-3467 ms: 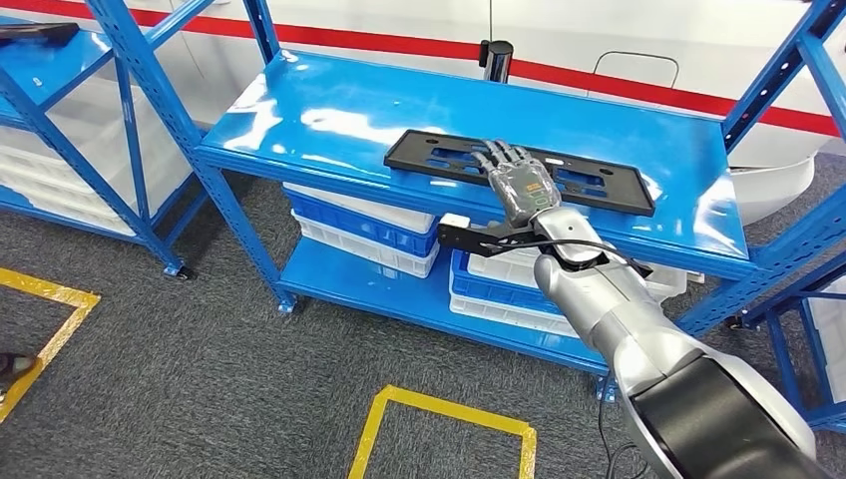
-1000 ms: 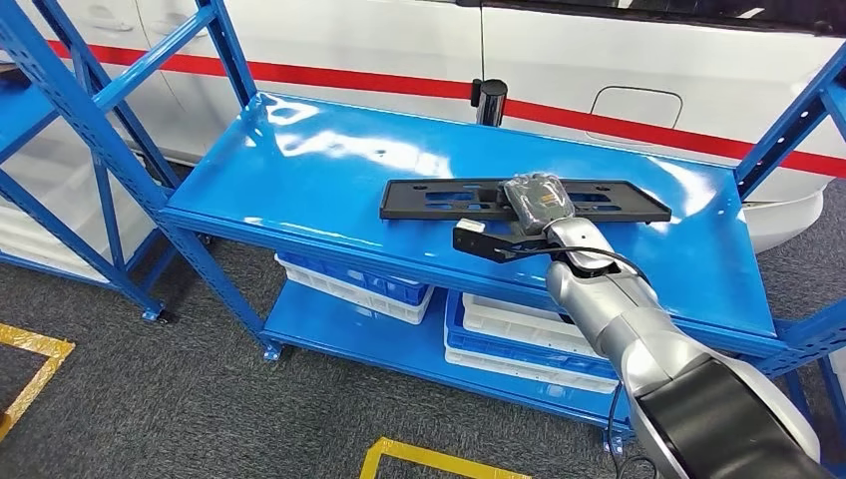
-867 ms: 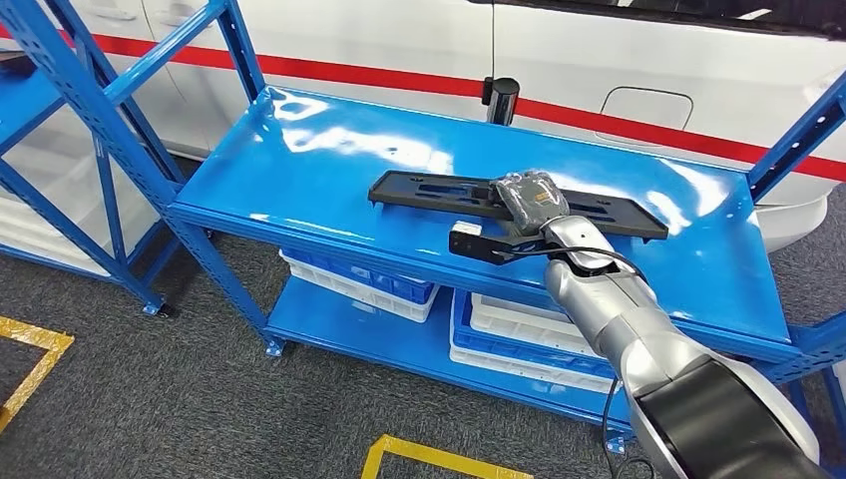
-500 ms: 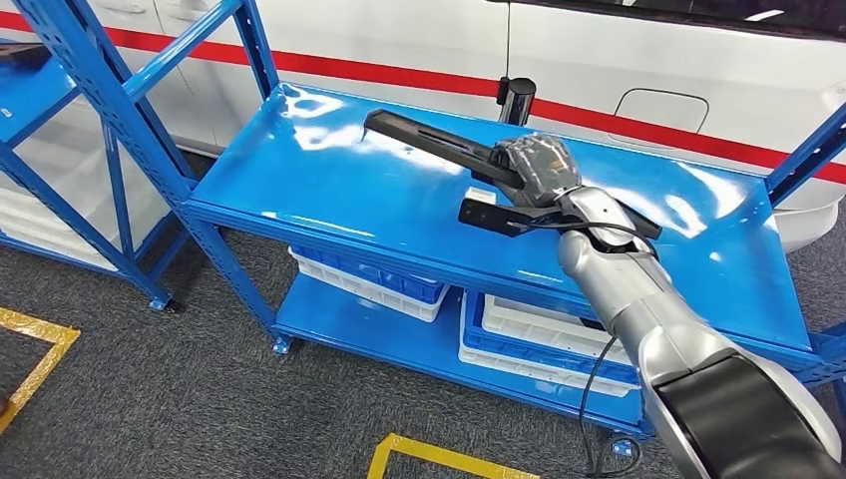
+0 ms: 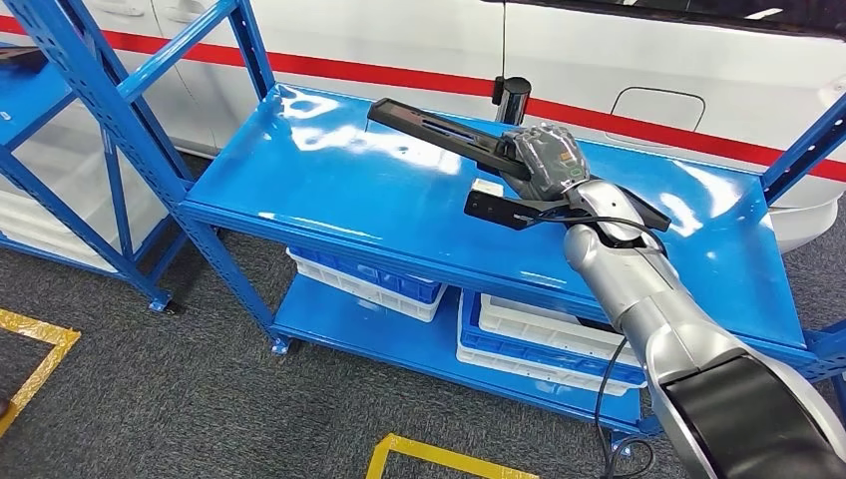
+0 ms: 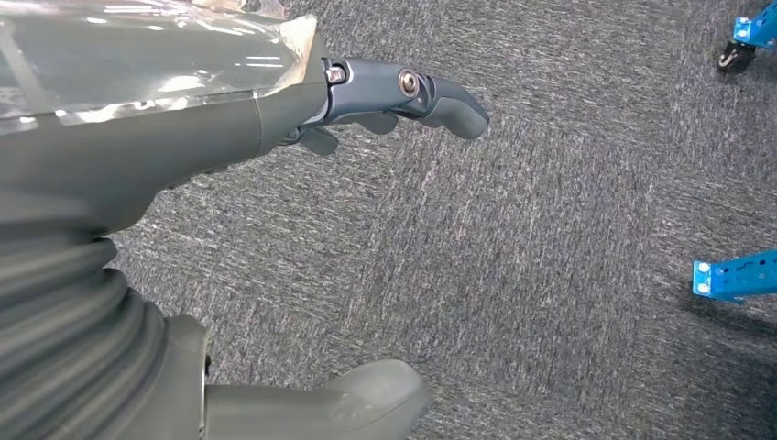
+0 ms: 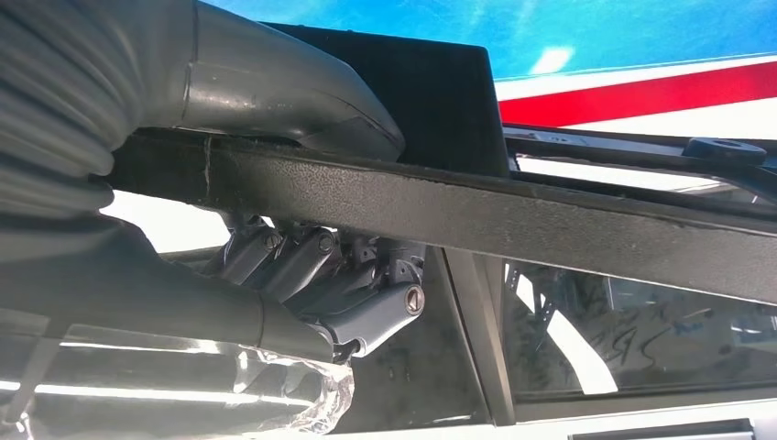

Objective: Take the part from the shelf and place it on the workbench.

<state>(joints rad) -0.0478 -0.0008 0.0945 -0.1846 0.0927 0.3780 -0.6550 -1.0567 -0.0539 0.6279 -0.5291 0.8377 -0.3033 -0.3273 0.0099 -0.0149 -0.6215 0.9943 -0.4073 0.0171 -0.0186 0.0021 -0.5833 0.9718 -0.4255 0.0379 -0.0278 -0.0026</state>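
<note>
Part [image 5: 439, 130]: long flat black panel with slots, off the shelf surface, tilted, its far-left end raised over the top deck of the blue shelf [image 5: 329, 190]. Its right end shows past the right wrist.

Right hand: clamped round the part near the middle of its length. In the right wrist view the thumb [image 7: 275, 87] lies over one face of the panel edge [image 7: 550, 220] and the fingers [image 7: 321, 266] curl under the other; grip looks firm, contact on both sides.

Left hand [image 6: 275, 137]: hangs over grey carpet, holds nothing; fingers partly curled, thumb apart from them. It counts as spread.

Surroundings: shelf top deck glossy, with reflections. Lower deck carries blue and white crates [image 5: 369, 284]. Behind the shelf, a white vehicle body [image 5: 638, 50] with a red stripe. A second blue rack [image 5: 60, 120] stands at left. Yellow tape marks [image 5: 439, 454] on the near floor.

Step in hand (judgement): the pick is done, the part is lifted; the carry phase is starting. No workbench is in view.

Next move calls for: drawing the part clear of the shelf uprights, minding the long overhanging left end, then turning toward the workbench while keeping the grip from rotating under the off-centre load.
</note>
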